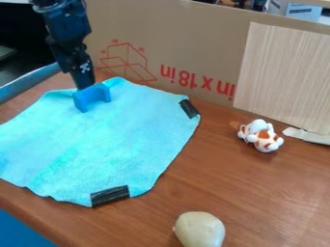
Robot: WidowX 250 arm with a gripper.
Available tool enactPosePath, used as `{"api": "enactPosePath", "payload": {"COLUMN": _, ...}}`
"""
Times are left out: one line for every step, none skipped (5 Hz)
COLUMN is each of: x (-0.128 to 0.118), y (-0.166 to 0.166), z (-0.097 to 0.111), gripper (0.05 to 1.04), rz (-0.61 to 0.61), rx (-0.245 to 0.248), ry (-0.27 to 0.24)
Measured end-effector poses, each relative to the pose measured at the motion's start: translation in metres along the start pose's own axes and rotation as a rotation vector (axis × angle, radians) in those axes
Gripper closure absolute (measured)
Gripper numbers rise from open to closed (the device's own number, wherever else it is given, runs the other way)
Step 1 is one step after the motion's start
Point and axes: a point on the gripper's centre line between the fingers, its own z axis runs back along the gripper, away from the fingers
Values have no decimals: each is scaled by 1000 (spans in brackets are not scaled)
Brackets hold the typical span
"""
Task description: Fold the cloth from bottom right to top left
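The hand (pixel 84 84) is at the upper left, over the cloth's far edge and right at a blue arch-shaped piece (pixel 91 96); whether it grips anything, I cannot tell. The light-blue cloth (pixel 116 140) lies spread on the tabletop (pixel 258 193), with a white-and-orange toy (pixel 265 139) to its right in view.

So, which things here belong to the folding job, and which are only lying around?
For the job:
- turquoise cloth, with black strips
- gripper

Lying around:
- white-and-orange toy
- pale rounded object
- possibly the blue arched piece at the gripper
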Motion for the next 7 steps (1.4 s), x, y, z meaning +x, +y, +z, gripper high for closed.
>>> {"api": "enactPosePath", "payload": {"x": -4, "y": -3, "z": -12, "gripper": 83, "rz": 4, "rx": -26, "ry": 24}}
{"api": "enactPosePath", "payload": {"x": -5, "y": -36, "z": -24, "gripper": 83, "rz": -94, "rx": -27, "ry": 56}}
{"api": "enactPosePath", "payload": {"x": -7, "y": -68, "z": -32, "gripper": 83, "rz": -193, "rx": -22, "ry": 83}}
{"api": "enactPosePath", "payload": {"x": -9, "y": -97, "z": -46, "gripper": 83, "rz": -297, "rx": -20, "ry": 126}}
{"api": "enactPosePath", "payload": {"x": -5, "y": -119, "z": -53, "gripper": 83, "rz": -385, "rx": 0, "ry": 158}}
{"api": "enactPosePath", "payload": {"x": -6, "y": -142, "z": -55, "gripper": 83, "rz": -463, "rx": 35, "ry": 179}}
{"api": "enactPosePath", "payload": {"x": -12, "y": -165, "z": -60, "gripper": 83, "rz": -544, "rx": 95, "ry": 217}}
